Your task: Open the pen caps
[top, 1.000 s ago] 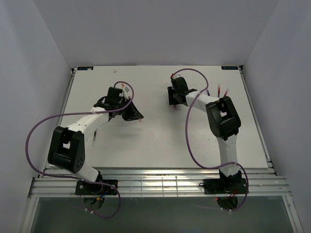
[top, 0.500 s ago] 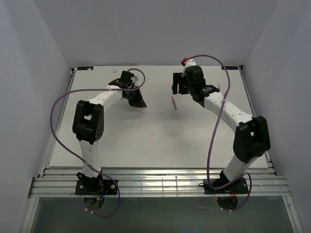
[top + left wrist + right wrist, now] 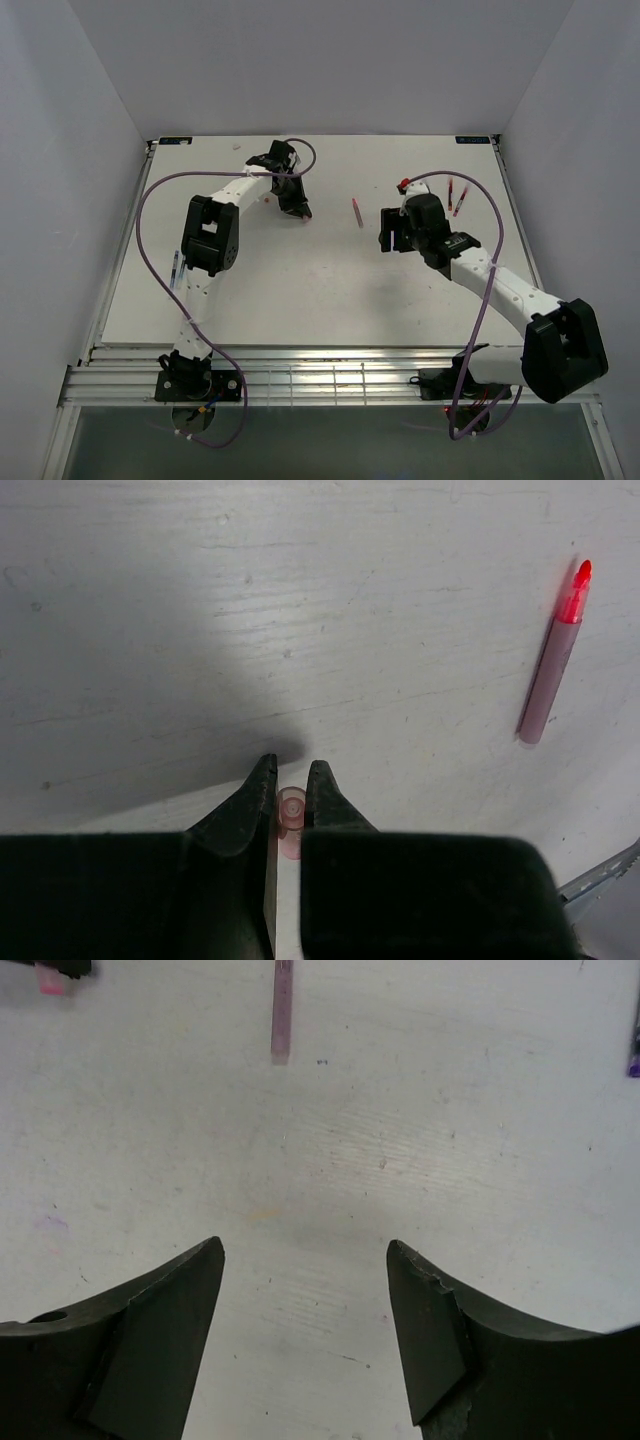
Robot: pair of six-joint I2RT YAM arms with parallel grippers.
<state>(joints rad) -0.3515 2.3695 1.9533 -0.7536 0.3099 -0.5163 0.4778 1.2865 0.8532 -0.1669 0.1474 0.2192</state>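
My left gripper (image 3: 303, 211) is shut on a small translucent pink pen cap (image 3: 290, 818), held low over the table; the cap's open end shows between the jaw tips in the left wrist view, where the gripper (image 3: 290, 776) points at bare table. A pink uncapped pen (image 3: 357, 212) with a red tip lies on the table to its right; it also shows in the left wrist view (image 3: 553, 680), and its blunt end shows in the right wrist view (image 3: 282, 1015). My right gripper (image 3: 390, 232) is open and empty near that pen, its jaws (image 3: 305, 1252) wide apart over bare table.
Two dark red pens (image 3: 456, 195) lie at the back right. A purple pen end (image 3: 635, 1050) shows at the right wrist view's edge. A blue pen (image 3: 176, 268) lies near the table's left edge (image 3: 122, 262). Purple cables loop over both arms.
My right gripper has drawn back from the far middle toward the near right, away from the pink pen lying on the table. My left gripper has shifted slightly right and farther back with the cap.
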